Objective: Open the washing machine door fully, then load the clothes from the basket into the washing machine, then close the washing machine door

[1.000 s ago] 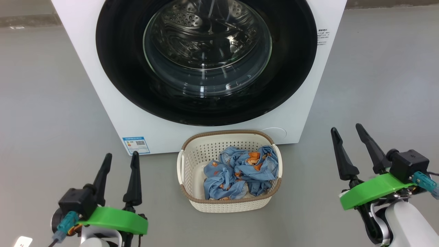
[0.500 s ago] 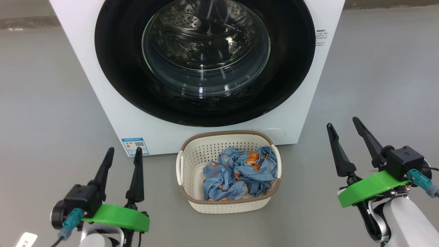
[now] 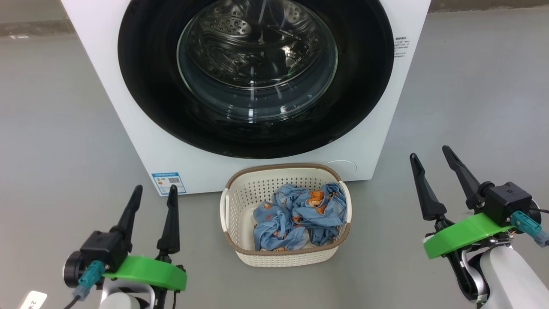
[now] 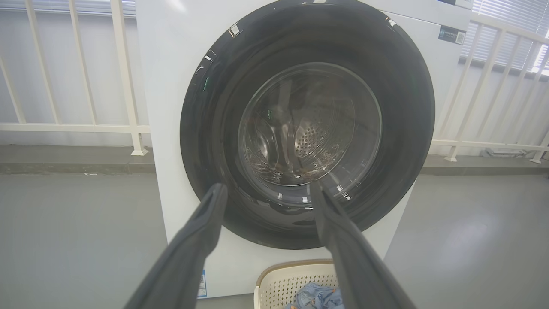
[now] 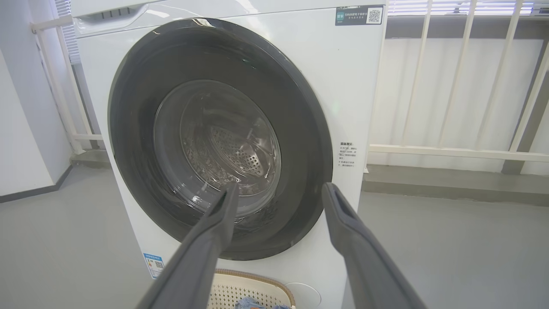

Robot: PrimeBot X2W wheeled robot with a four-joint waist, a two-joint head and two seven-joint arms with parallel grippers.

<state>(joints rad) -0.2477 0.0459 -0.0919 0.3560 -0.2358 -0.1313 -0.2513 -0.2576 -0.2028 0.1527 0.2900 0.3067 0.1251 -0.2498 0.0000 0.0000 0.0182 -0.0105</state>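
The white washing machine (image 3: pixel 141 133) stands ahead, its round black door (image 3: pixel 146 86) shut flat against the front, with the glass window (image 3: pixel 257 56) showing the steel drum behind. On the floor before it sits the cream basket (image 3: pixel 240 201) holding crumpled light blue clothes (image 3: pixel 300 214) with orange figures. My left gripper (image 3: pixel 155 192) is open at the lower left, well short of the basket. My right gripper (image 3: pixel 429 153) is open at the lower right. The door (image 4: pixel 206 128) and basket rim (image 4: pixel 274 274) appear past the left fingers (image 4: pixel 201 231); door (image 5: pixel 128 128) and basket (image 5: pixel 244 292) past the right fingers (image 5: pixel 343 223).
Grey floor (image 3: pixel 55 128) spreads on both sides of the machine. A white railing (image 4: pixel 77 127) runs behind it on the left and a railing (image 5: pixel 454 151) on the right. A blue label sticker (image 3: pixel 170 182) sits low on the machine front.
The head view has shifted very slightly. Both grippers drifted a little, staying open and empty. The door, basket and clothes have not moved.
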